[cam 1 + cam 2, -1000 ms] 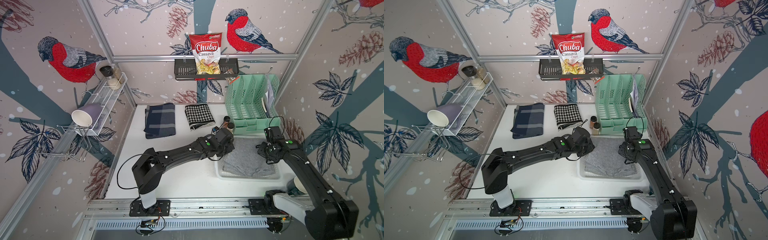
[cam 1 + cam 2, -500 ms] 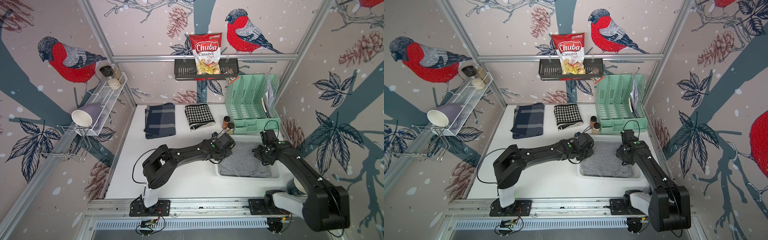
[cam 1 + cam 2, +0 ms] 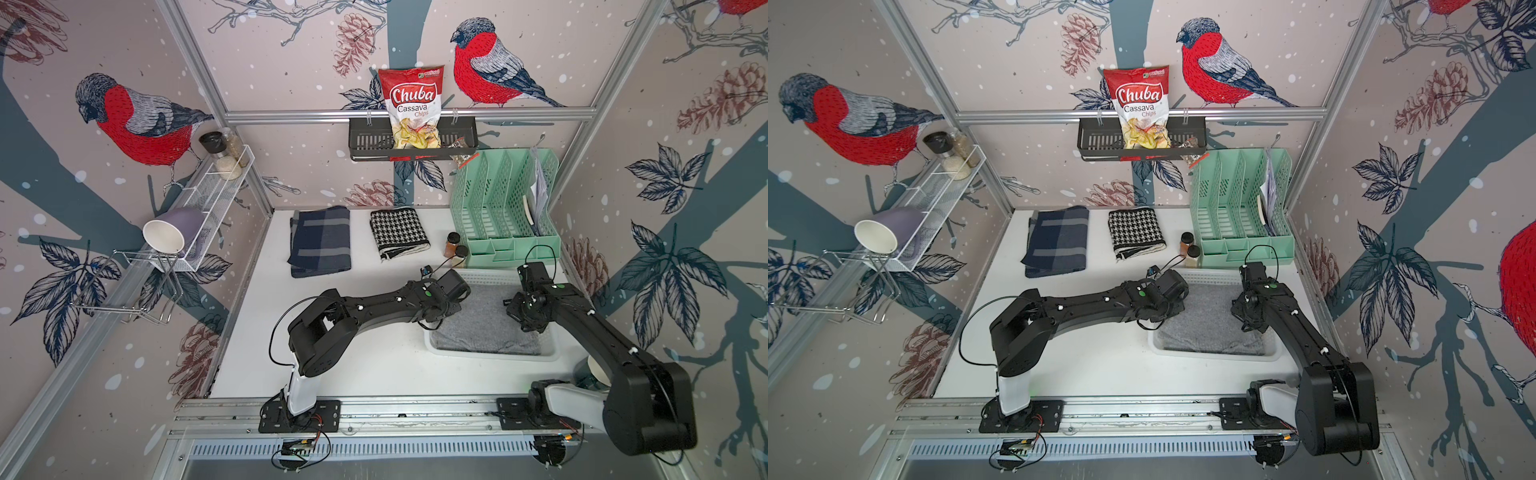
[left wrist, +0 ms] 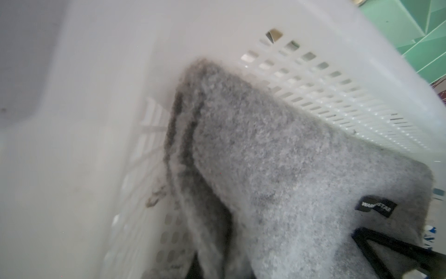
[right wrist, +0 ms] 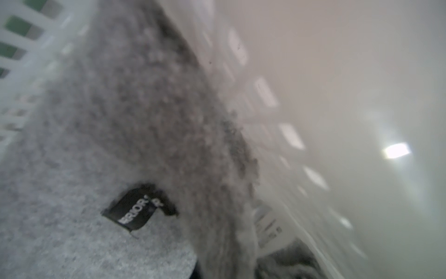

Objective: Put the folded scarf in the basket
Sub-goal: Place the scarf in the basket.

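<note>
Clock ref: 12 = back wall, 6 = arm bases, as in both top views.
Scarf (image 3: 486, 328): grey, fuzzy, folded in several layers. Down inside basket, covering most of floor. Wrinkled along 6 o'clock edge.
Basket (image 3: 490, 357): white, shallow, perforated walls. Sits at 4 o'clock of table (image 3: 374, 361), near the right arm's side.
Left gripper (image 3: 451, 309): at 9–10 o'clock edge of scarf, just inside basket wall. Clenched. Fabric drawn right up to the jaws in left wrist view, so judged pinched on scarf.
Right gripper (image 3: 528, 318): at 2–3 o'clock edge of scarf. Clenched. Jaws themselves not seen in right wrist view, but cloth rises straight to the camera, so judged pinched on scarf too.
Step (judged): placing nearly done. Letting go and lifting out not yet done.
Handling (judged): light, soft, limp, no stiffness. Sags between two grips and unfolds if taken by one layer only. Fuzzy nap, not slippery, may cling to pads on release. Not fragile.
Where to hold: two opposite side edges, pinching the whole stack of layers, clear of the black tag (image 4: 376, 207).
Around: navy plaid cloth (image 3: 320, 241) at 11 o'clock. Houndstooth cloth (image 3: 400, 232) at 12. Two spice jars (image 3: 455, 247) just off basket's 11 o'clock corner. Mint file organiser (image 3: 503, 208) at 1 o'clock, close behind basket. Black wall shelf (image 3: 411, 143) with chips bag (image 3: 413, 106) above.
In the way: basket walls tight beside both wrists. Jars and organiser just past the 12 o'clock wall, a knock risk on lift-out.
</note>
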`<state>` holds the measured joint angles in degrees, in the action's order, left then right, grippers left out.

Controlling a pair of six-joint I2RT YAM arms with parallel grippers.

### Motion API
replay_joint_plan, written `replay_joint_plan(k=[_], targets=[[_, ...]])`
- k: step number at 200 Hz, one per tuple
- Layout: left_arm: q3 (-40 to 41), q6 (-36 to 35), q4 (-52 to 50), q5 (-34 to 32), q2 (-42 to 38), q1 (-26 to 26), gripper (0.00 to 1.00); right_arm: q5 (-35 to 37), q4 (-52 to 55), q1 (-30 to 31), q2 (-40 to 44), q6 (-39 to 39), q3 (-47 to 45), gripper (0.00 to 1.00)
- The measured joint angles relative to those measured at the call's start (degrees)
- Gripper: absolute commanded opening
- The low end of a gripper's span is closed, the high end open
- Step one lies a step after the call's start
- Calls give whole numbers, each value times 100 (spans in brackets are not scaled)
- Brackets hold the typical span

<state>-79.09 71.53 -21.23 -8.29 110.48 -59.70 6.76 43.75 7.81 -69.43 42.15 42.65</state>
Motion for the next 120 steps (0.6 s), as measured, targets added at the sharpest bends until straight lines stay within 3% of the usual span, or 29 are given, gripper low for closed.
replay_joint_plan(k=[30, 85, 120], targets=[[2, 0, -267, -118, -98, -24, 0, 37, 50, 90, 90, 96, 46, 19], [-328, -22, -859, -457, -304, -186, 36, 197, 151, 304, 192, 168, 153, 34], [-365, -20, -1067, -577, -450, -223, 49, 369, 289, 304, 278, 197, 321, 45]])
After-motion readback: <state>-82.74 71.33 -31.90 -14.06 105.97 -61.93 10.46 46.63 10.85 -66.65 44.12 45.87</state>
